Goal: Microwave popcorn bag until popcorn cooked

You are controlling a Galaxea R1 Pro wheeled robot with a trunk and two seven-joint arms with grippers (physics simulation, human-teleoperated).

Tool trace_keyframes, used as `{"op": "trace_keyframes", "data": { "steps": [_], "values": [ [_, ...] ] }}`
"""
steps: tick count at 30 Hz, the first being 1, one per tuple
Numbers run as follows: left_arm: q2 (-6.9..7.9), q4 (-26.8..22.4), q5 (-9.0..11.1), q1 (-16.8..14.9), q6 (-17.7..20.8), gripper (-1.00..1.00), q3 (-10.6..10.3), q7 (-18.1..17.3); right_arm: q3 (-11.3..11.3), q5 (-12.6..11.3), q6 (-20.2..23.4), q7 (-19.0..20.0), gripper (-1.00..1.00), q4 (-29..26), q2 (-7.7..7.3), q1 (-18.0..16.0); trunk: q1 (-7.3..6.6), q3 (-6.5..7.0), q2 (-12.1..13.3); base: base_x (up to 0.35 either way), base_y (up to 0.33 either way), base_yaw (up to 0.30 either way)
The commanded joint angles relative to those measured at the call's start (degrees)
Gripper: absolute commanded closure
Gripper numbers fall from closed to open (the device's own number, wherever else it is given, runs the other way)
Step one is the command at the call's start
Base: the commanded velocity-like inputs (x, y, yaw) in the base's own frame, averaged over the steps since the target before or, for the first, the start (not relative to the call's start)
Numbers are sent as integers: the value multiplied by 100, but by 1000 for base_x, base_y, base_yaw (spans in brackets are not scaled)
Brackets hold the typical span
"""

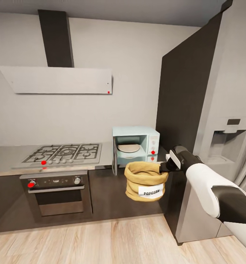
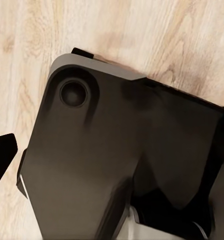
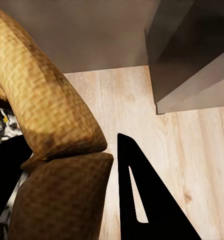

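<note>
Head view: right gripper (image 1: 162, 169) clamped on the rolled rim of the popcorn bag (image 1: 145, 180), held in mid-air in front of the countertop (image 1: 6, 154), just below the microwave (image 1: 136, 142) with its door open.

Left wrist view: dark robot base (image 2: 117, 160) over wooden floor (image 2: 142, 30); left gripper's state impossible to tell.

Right wrist view: bag rim pinched beside a black finger (image 3: 142, 200).

The popcorn bag (image 1: 146, 180), a tan burlap sack with a rolled rim and white label, is hanging upright in the air below and in front of the microwave (image 1: 136, 142). That pale blue box is sitting on the grey countertop (image 1: 6, 154), its door swinging open, a plate showing inside.
</note>
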Motion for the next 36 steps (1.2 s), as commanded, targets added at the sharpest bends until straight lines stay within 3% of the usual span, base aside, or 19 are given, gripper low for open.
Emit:
{"op": "trace_keyframes", "data": {
  "steps": [1,5,26,36],
  "values": [
    [-2,-6,17,-1,-8,-100,23,3,8,30,26,41,100,-7,-3,-3,-21,10,35,0,0,0],
    [-6,-6,17,-2,-8,-100,23,3,8,13,23,43,100,-3,2,-3,-109,82,196,0,0,0],
    [-16,3,17,1,-8,-100,23,11,34,64,193,0,100,-125,36,-3,-109,82,196,0,0,0],
    [-20,3,17,-3,-8,-100,23,9,25,57,193,-417,100,-982,48,-3,-109,82,196,0,0,0]
  ]
}}
